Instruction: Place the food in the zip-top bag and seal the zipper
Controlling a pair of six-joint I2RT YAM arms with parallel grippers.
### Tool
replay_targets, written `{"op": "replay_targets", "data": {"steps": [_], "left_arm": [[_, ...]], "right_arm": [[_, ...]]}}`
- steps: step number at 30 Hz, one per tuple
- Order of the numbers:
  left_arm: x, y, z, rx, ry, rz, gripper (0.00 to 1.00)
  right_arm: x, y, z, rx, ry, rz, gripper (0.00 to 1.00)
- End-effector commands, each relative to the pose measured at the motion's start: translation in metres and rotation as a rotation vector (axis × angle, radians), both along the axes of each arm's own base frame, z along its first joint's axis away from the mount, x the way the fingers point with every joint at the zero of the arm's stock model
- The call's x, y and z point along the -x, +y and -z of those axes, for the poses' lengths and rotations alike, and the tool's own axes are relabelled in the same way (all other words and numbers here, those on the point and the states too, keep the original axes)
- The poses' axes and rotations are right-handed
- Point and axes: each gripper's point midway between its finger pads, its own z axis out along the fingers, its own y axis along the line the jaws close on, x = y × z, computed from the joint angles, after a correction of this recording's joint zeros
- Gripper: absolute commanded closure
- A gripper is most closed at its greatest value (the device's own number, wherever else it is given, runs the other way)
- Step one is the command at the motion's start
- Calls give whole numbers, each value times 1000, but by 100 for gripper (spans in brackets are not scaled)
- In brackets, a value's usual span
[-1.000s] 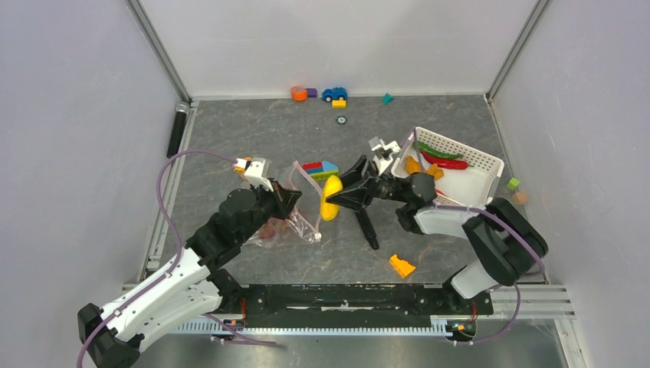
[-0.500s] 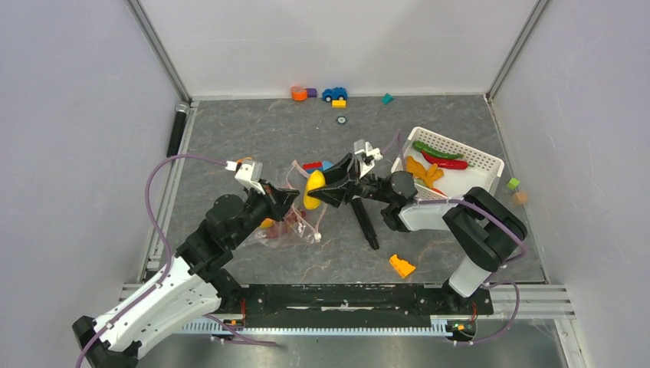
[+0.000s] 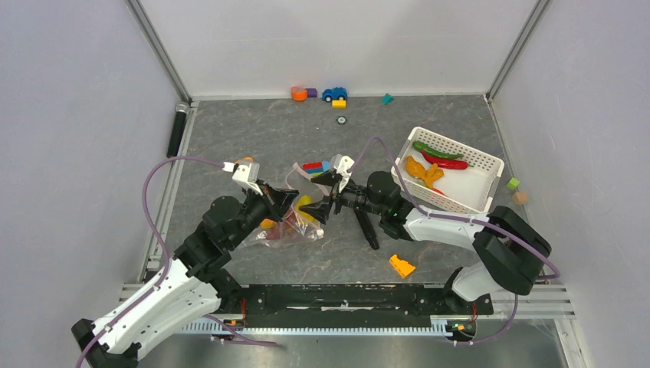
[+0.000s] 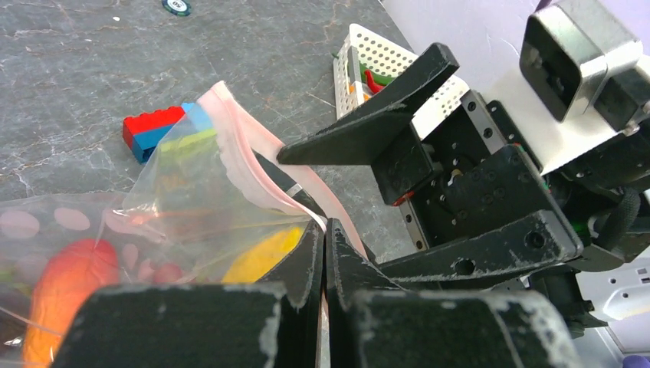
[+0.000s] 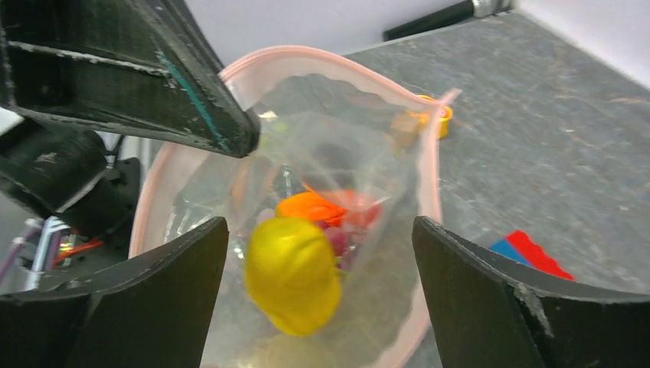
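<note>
Bag [image 3: 285, 224] on bench [image 3: 253, 130], long axis left to right, mouth facing right toward basket [image 3: 458, 204].
Left jaws together, clamped on zipper [image 4: 259, 138]; right jaws wide apart at mouth, holding nothing. In bag: one yellow fruit [image 5: 293, 274], one orange-red fruit [image 4: 65, 287]. In basket: one green pepper [image 3: 435, 149], one red chili [image 3: 448, 163], two carrots [image 3: 420, 169].

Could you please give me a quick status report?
Left end effector shut on bag rim. Right end effector open at mouth, yellow fruit inside. More food in basket. Zipper open.
</note>
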Motion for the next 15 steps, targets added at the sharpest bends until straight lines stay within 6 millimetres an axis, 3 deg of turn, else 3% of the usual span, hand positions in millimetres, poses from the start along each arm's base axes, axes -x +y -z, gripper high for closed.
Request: {"op": "replay_targets", "data": {"steps": [1, 9, 12, 15], "left_arm": [[-1, 1, -19, 73, -45, -14, 98], [1, 12, -25, 86, -70, -54, 98], [1, 18, -26, 93, -78, -77, 98], [1, 21, -25, 96, -83, -93, 98]], "right_arm": [[-11, -6, -25, 28, -67, 56, 2], [-33, -20, -52, 26, -42, 211, 2], [-43, -40, -61, 19, -23, 304, 2], [-60, -73, -61, 57, -13, 448, 2]]}}
